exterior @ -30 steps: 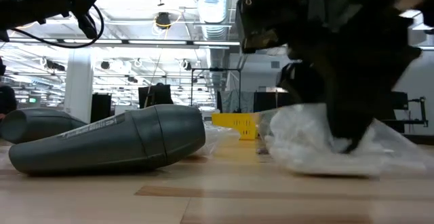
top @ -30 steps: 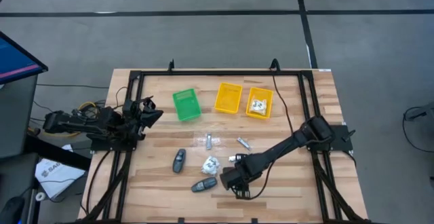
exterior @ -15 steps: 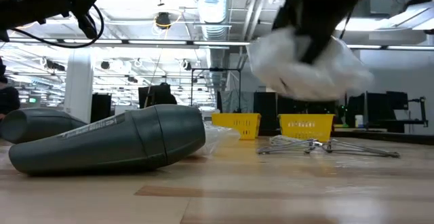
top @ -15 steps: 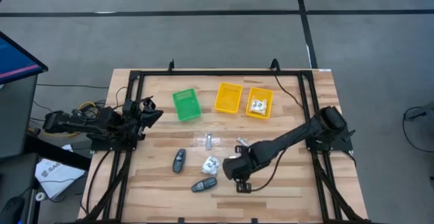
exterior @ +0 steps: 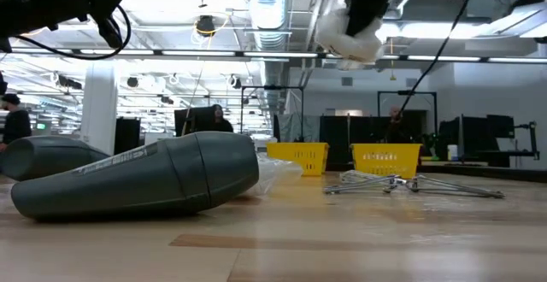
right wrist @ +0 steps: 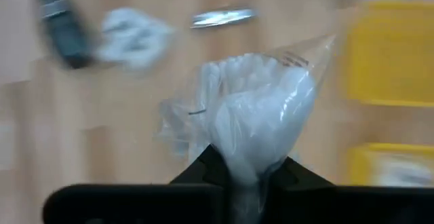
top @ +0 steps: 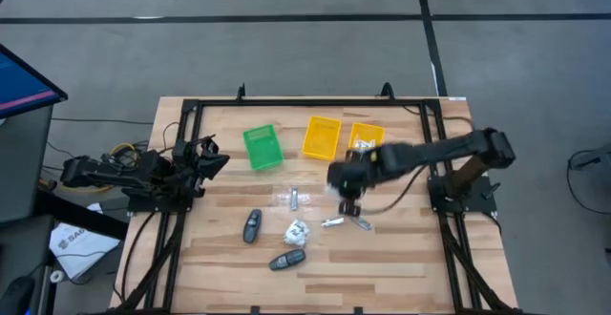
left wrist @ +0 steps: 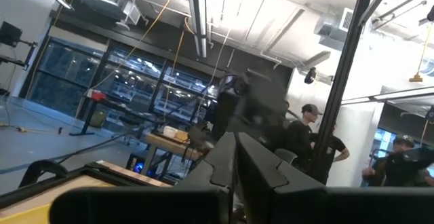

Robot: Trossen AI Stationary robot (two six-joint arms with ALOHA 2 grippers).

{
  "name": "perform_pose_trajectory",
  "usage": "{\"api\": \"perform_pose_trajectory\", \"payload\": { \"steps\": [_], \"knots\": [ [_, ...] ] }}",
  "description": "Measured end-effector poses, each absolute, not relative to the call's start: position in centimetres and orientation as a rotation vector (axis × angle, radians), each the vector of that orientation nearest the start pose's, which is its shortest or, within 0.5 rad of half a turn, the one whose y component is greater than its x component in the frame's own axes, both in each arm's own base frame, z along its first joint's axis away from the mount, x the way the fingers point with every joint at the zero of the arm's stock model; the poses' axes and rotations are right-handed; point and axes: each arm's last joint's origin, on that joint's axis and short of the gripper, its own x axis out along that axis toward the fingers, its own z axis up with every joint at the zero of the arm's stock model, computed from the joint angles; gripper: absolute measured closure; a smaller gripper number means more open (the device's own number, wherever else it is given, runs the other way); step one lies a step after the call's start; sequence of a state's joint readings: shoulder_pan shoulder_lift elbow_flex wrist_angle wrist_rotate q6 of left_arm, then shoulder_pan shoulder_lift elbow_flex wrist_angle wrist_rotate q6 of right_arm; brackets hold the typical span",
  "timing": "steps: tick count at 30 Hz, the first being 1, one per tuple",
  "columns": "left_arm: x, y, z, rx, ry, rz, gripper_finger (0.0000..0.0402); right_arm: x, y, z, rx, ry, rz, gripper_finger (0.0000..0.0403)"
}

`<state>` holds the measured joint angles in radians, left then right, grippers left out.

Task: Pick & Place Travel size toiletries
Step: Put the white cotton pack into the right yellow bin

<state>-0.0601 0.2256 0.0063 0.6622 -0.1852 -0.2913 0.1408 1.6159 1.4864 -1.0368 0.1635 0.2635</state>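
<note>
My right gripper (top: 346, 183) hangs above the table's middle, just near of the two yellow bins, shut on a crinkly white packet (right wrist: 254, 108), which shows high up in the low view (exterior: 349, 41). On the table lie another white packet (top: 297, 231), two dark grey oval gadgets (top: 251, 226) (top: 286, 260) and thin silver pieces (top: 294, 199) (top: 334, 221). The right-hand yellow bin (top: 367, 134) holds a further packet. My left gripper (top: 215, 157) rests shut at the table's left edge. My right gripper pinches one end of the white packet (right wrist: 245, 164) between its two fingers, coming from above. The rest of the packet bulges out beyond the fingertips. It hangs below the gripper, lifted well clear of the table.
A green bin (top: 262, 148) and a yellow bin (top: 322, 137) stand side by side at the far middle, left of the other yellow bin. A black frame runs along the table's edges. People stand in the room beyond.
My right gripper has shut on the white packet at the table's near middle, lifted it clear, and carried it up and toward the far edge, close to the yellow bins. The other things on the table have stayed put.
</note>
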Motion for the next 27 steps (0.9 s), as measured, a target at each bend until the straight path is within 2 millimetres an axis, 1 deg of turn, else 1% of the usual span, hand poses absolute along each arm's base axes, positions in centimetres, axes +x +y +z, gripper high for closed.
{"api": "perform_pose_trajectory", "payload": {
  "steps": [3,7,10,13,16,20,23,27],
  "knots": [
    [10.2,-0.1,20.9,-0.34,-0.456,0.058,0.0394,30.6,0.7,32.1,0.014,1.12,-0.265,0.0383],
    [10.2,-0.1,20.9,-0.337,-0.455,0.059,0.0394,29.0,-3.8,33.5,0.022,1.095,-0.433,0.0364],
    [10.2,-0.1,20.9,-0.335,-0.455,0.059,0.0394,28.0,-7.0,33.7,0.072,1.1,-0.551,0.0356],
    [10.2,-0.1,20.9,-0.333,-0.455,0.059,0.0394,27.2,-9.9,33.5,0.129,1.109,-0.643,0.036],
    [10.2,-0.1,20.9,-0.334,-0.455,0.059,0.0394,27.2,-12.1,32.5,0.178,1.146,-0.691,0.0368],
    [10.2,-0.1,20.9,-0.334,-0.455,0.059,0.0394,27.9,-13.9,30.5,0.226,1.225,-0.71,0.0373],
    [10.2,-0.1,20.9,-0.337,-0.455,0.059,0.0394,28.6,-14.8,28.7,0.248,1.301,-0.712,0.0366],
    [10.2,-0.1,20.9,-0.34,-0.455,0.058,0.0394,29.2,-15.3,26.2,0.261,1.438,-0.697,0.0356]
  ]
}}
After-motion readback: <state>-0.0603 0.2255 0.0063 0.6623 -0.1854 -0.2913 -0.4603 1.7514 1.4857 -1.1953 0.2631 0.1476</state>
